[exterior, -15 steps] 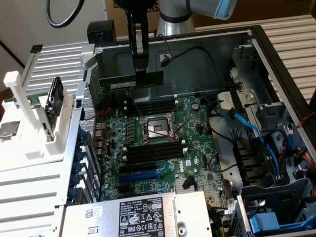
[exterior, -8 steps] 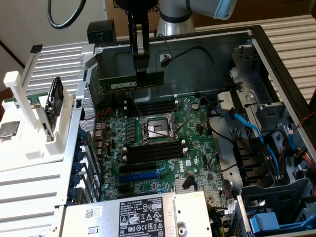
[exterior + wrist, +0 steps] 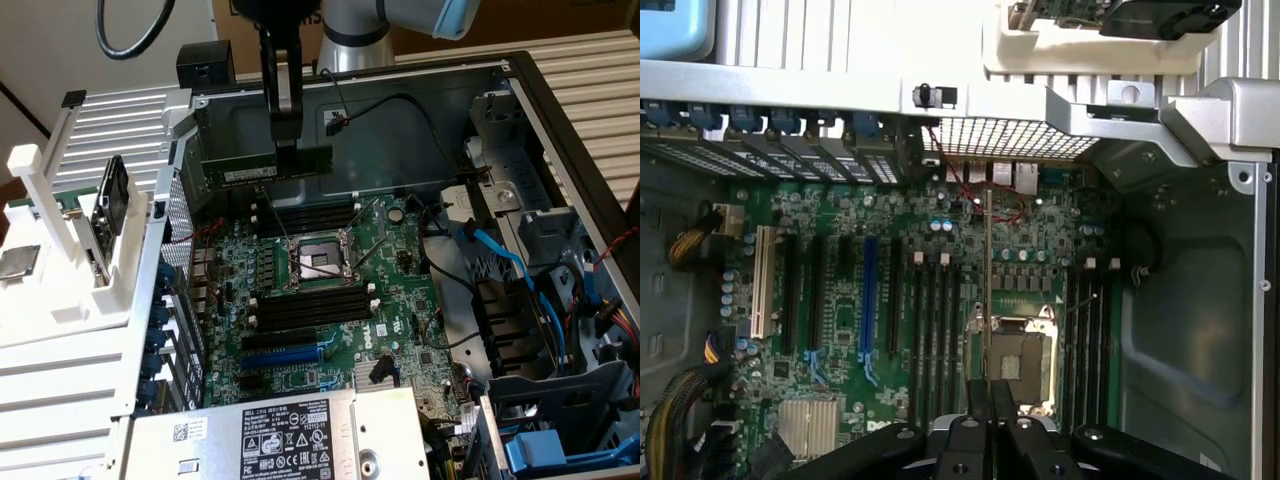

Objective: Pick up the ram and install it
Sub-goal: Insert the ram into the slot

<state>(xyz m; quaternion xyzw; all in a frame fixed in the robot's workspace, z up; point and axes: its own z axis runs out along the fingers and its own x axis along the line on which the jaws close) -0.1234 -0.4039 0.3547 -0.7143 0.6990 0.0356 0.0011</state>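
The ram (image 3: 250,170) is a long, thin, dark-green stick that hangs level above the far part of the motherboard (image 3: 400,300), inside the open computer case. My gripper (image 3: 287,150) comes down from above and is shut on the stick near its end toward the exterior view's right. In the wrist view the ram (image 3: 987,280) shows edge-on as a thin line running out from my gripper (image 3: 990,395). It lies over the CPU socket (image 3: 1020,355), between two groups of black memory slots (image 3: 935,330). The slots (image 3: 305,215) below the stick hold nothing.
A white rack (image 3: 70,300) at the exterior view's left holds a black-framed board (image 3: 108,205) and a small square chip (image 3: 20,262). The power supply (image 3: 270,430) lies at the near edge. Blue cables (image 3: 510,260) and drive cages fill the case's right side.
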